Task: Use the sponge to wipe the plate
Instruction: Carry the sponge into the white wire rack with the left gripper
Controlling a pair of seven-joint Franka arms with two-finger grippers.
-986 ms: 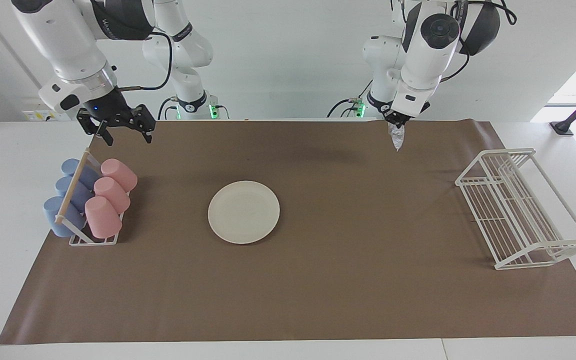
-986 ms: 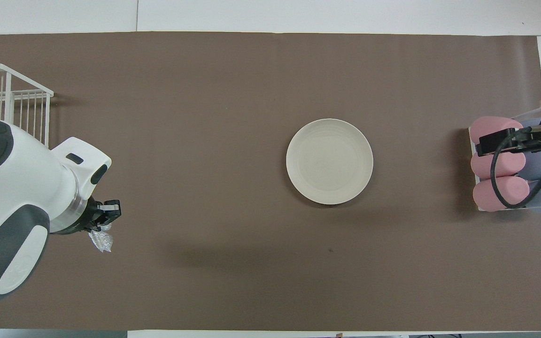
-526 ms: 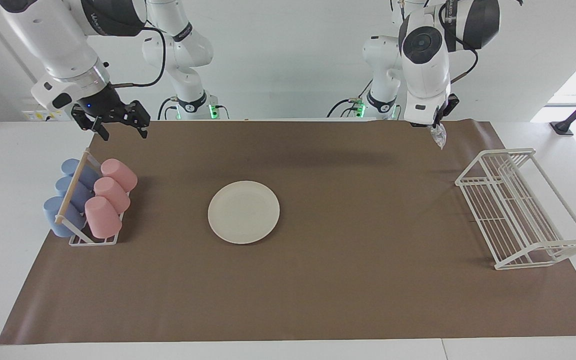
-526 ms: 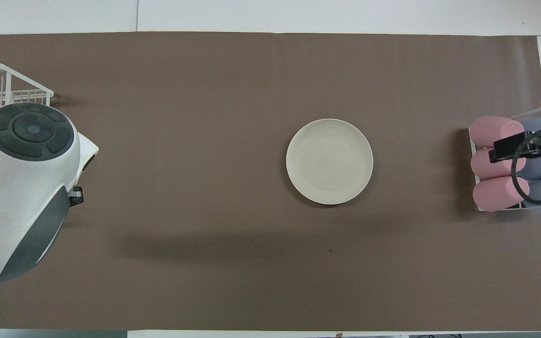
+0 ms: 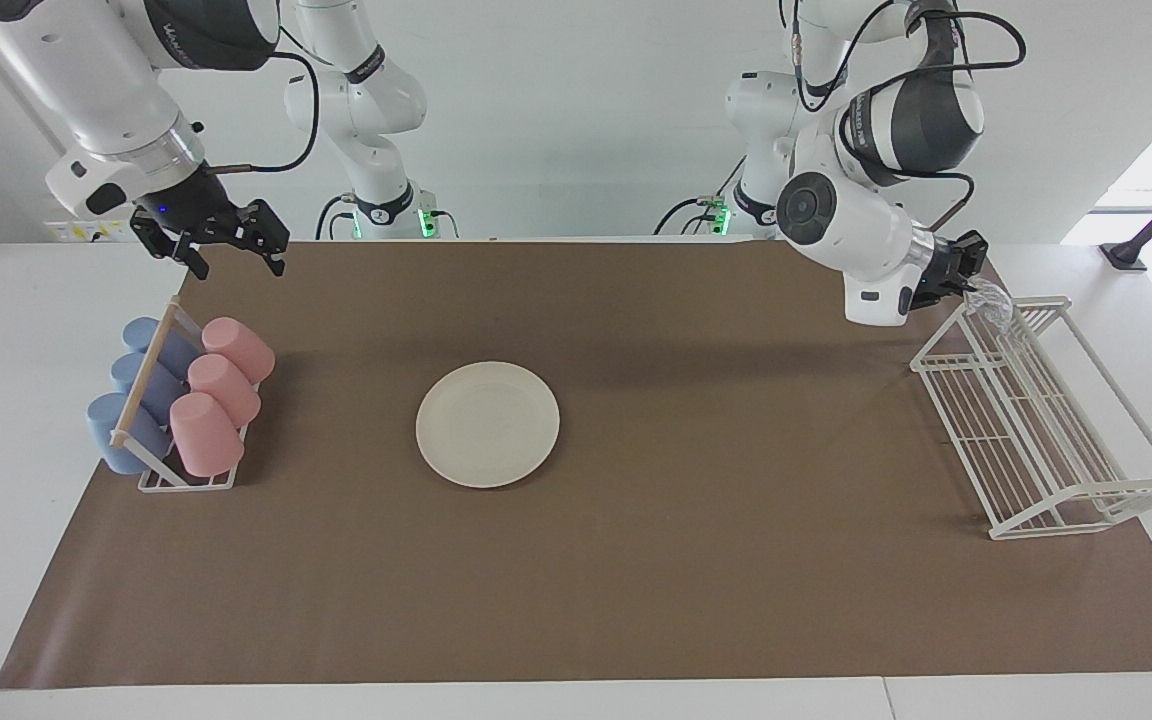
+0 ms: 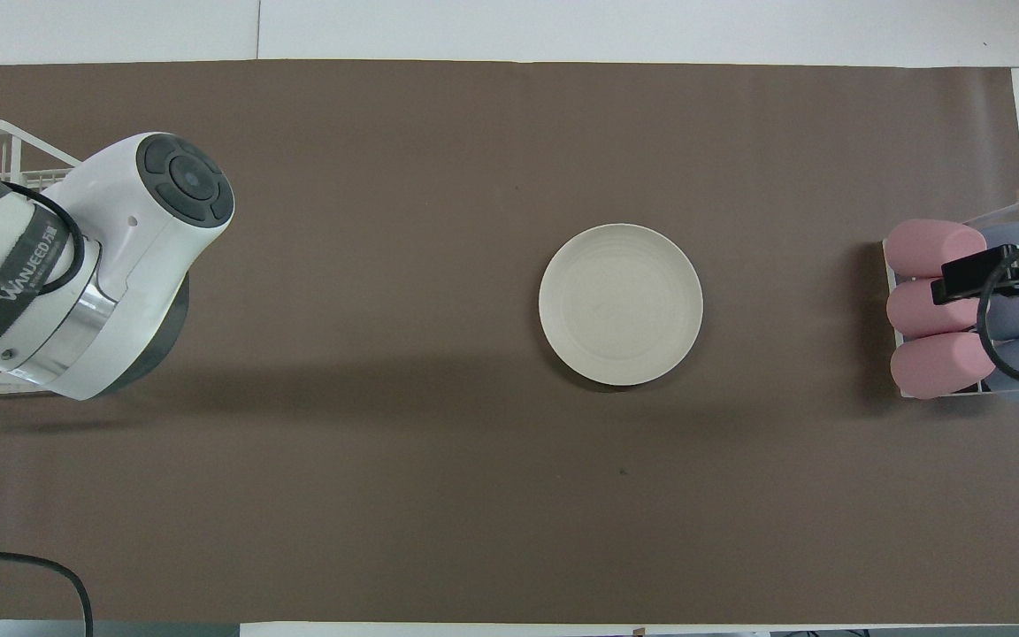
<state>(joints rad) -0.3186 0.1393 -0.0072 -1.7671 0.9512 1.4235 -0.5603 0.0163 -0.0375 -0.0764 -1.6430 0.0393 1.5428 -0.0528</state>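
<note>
- Plate (image 5: 487,424): cream-white and round, it lies flat on the brown mat (image 5: 636,560) near the middle of the table, with nothing on it and neither gripper near it.
- Sponge (image 5: 992,298): a small silvery, crinkled wad pinched in the fingertips of the left gripper (image 5: 970,281), up in the air over the edge of the white wire rack (image 5: 1041,420) that is nearer to the robots, at the left arm's end of the table. It is well apart from the plate.
- Left gripper: its fingers are closed on the sponge and point sideways toward the rack. In the overhead view the arm's own body hides both gripper and sponge.
- Right gripper (image 5: 226,248): it hangs in the air near the cup holder, at the right arm's end of the table, with its fingers spread apart and holding nothing.
- Cup holder (image 5: 158,400): it stands at the right arm's end of the table, carrying three pink cups (image 5: 218,395) and three blue cups (image 5: 131,385) tipped on their sides in two rows. In the overhead view the right gripper (image 6: 969,276) overlaps the pink cups (image 6: 930,310).
</note>
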